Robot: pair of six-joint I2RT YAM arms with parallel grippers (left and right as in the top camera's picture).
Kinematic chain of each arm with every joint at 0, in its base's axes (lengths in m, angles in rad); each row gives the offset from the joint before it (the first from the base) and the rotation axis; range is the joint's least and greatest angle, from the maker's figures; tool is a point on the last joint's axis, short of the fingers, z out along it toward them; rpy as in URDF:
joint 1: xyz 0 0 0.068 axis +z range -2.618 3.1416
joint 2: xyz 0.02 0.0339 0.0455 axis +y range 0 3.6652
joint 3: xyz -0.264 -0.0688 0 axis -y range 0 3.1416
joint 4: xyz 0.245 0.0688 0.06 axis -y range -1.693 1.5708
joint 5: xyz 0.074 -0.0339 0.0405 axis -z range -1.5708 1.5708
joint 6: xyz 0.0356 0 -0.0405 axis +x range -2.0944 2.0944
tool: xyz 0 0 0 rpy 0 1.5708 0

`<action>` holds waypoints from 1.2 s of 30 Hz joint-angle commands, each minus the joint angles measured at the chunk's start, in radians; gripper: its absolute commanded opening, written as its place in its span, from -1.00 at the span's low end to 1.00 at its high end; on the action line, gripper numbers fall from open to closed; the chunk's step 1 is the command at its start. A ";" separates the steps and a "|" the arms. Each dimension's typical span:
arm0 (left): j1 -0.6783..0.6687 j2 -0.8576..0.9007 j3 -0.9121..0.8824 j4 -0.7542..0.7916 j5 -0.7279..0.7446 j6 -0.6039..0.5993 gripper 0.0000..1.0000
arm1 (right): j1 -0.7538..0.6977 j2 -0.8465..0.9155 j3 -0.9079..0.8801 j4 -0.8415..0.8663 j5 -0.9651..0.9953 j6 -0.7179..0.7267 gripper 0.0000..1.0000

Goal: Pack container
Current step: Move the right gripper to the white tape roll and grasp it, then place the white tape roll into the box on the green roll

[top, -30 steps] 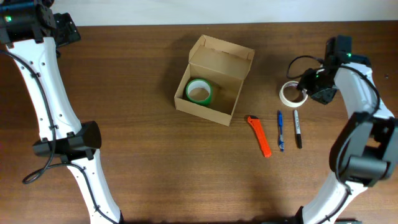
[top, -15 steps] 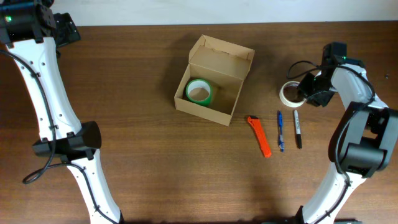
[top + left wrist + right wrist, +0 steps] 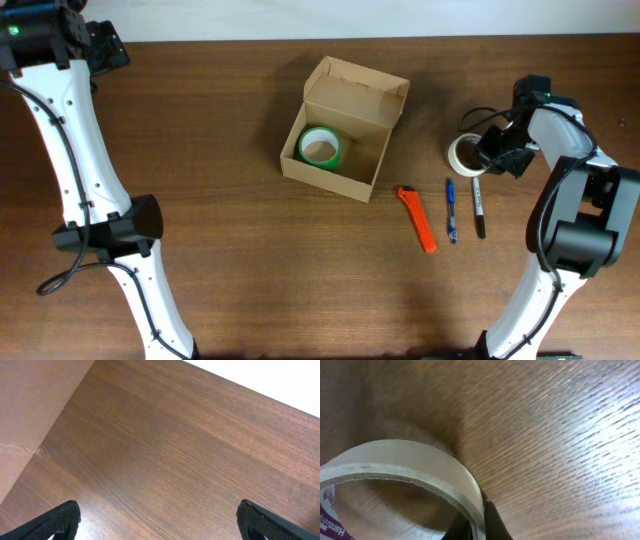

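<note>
Whitish tape roll (image 3: 410, 462), partly cut off, is pinched by right gripper (image 3: 478, 521).

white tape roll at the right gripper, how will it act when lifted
The white tape roll is a hollow ring with a thin-looking wall, so it is probably light and fairly stiff. The right gripper pinches only one side of the wall, so it may swing or tilt when lifted. If dropped on edge, it could roll.
</note>
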 commanded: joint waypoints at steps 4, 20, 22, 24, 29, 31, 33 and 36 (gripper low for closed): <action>0.004 -0.023 -0.006 -0.003 -0.003 0.009 1.00 | 0.060 -0.161 0.407 -0.217 -0.241 -0.347 -0.92; 0.004 -0.023 -0.006 -0.003 -0.003 0.009 1.00 | 0.663 -0.149 0.792 -0.462 0.024 -0.559 -0.92; 0.004 -0.023 -0.006 -0.003 -0.003 0.009 1.00 | 0.669 -0.129 0.690 -0.411 0.029 -0.557 -0.92; 0.004 -0.023 -0.006 -0.003 -0.003 0.009 1.00 | 0.668 -0.111 0.608 -0.366 0.029 -0.546 -0.92; 0.004 -0.023 -0.006 -0.003 -0.003 0.009 1.00 | 0.669 -0.032 0.518 -0.280 0.029 -0.533 -0.93; 0.004 -0.023 -0.006 -0.003 -0.003 0.009 1.00 | 0.669 0.000 0.518 -0.264 0.029 -0.533 -0.92; 0.004 -0.023 -0.006 -0.003 -0.003 0.009 1.00 | 0.669 0.033 0.518 -0.243 0.030 -0.533 -0.92; 0.004 -0.023 -0.006 -0.003 -0.003 0.009 1.00 | 0.669 0.058 0.518 -0.212 0.037 -0.533 -0.93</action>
